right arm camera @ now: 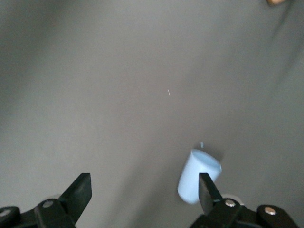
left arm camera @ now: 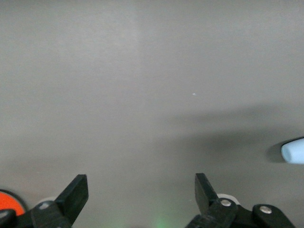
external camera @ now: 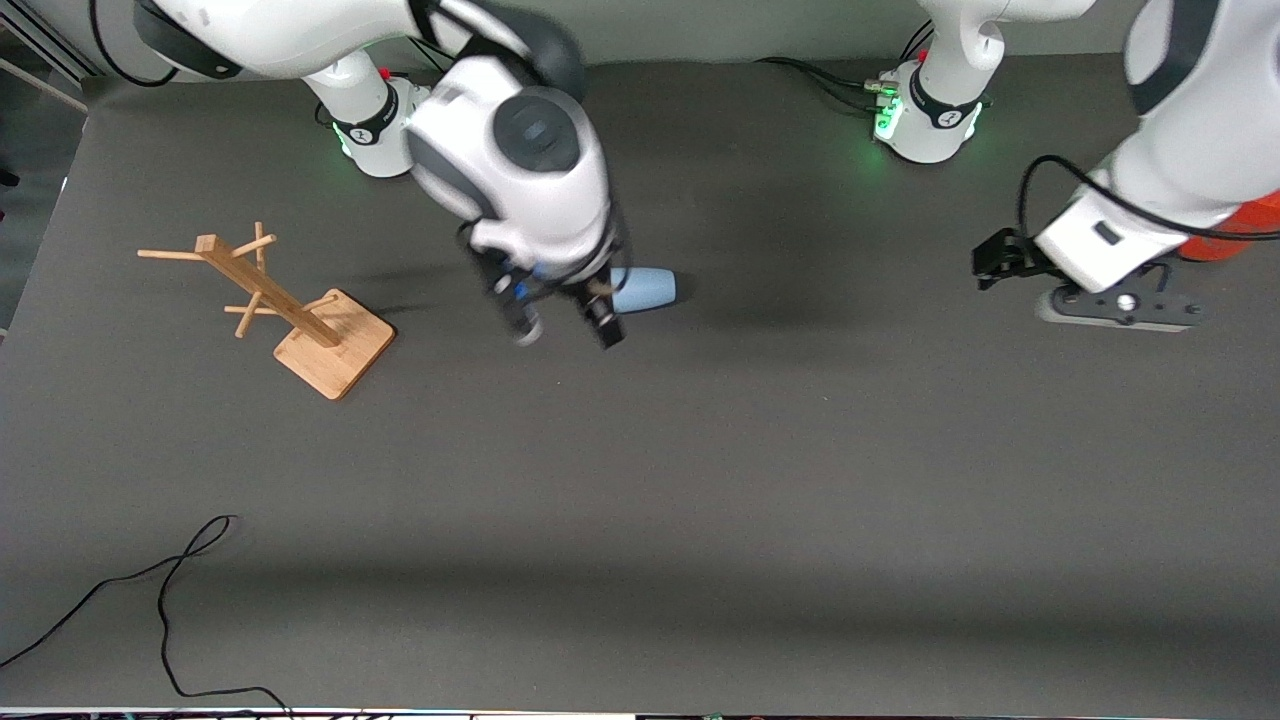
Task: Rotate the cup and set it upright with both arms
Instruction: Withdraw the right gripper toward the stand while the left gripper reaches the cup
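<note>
The light blue cup (external camera: pixel 645 289) lies on its side on the dark table, near the middle. My right gripper (external camera: pixel 563 322) hangs high above the table beside the cup, toward the right arm's end, open and empty. In the right wrist view the cup (right arm camera: pixel 198 175) lies next to one fingertip (right arm camera: pixel 207 189), outside the gap of the right gripper (right arm camera: pixel 143 191). My left gripper (external camera: pixel 1115 305) waits high over the left arm's end of the table, open and empty (left arm camera: pixel 141 192). The left wrist view shows only the cup's end (left arm camera: pixel 293 151) at its edge.
A wooden rack (external camera: pixel 290 305) stands toward the right arm's end of the table. An orange can (external camera: pixel 1240 228) stands partly hidden by the left arm and also shows in the left wrist view (left arm camera: pixel 9 202). A black cable (external camera: pixel 170 600) lies near the front edge.
</note>
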Motion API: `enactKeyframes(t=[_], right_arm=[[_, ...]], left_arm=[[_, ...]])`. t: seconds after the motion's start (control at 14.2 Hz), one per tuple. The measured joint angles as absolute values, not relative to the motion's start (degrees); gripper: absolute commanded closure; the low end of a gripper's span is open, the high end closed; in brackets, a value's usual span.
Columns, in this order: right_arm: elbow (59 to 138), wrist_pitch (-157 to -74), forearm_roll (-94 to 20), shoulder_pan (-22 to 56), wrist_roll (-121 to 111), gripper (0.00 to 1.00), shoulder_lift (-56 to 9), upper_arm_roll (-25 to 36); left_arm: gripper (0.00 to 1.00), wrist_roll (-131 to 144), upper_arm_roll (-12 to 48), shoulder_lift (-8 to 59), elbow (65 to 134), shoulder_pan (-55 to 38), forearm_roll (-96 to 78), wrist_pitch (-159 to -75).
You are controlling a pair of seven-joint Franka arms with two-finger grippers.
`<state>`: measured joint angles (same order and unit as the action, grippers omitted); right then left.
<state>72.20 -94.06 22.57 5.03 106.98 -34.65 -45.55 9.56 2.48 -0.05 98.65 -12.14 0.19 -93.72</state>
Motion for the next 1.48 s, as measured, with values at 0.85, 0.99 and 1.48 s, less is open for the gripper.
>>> enactKeyframes(t=[0.85, 0.99, 1.48], right_arm=[[73.0, -91.2, 1.7, -2.9, 37.7, 0.0, -18.5, -11.6], [74.3, -92.3, 1.7, -4.3, 32.0, 0.0, -18.5, -11.6], [87.7, -92.6, 1.8, -5.1, 18.3, 0.0, -9.2, -9.3]], left_arm=[[0.0, 57.5, 3.0, 21.0, 81.4, -42.4, 8.9, -96.3], [0.0, 65.7, 3.1, 25.9, 79.0, -48.9, 11.6, -95.7], [0.0, 78.6, 2.6, 44.6, 66.2, -61.9, 16.6, -89.7]])
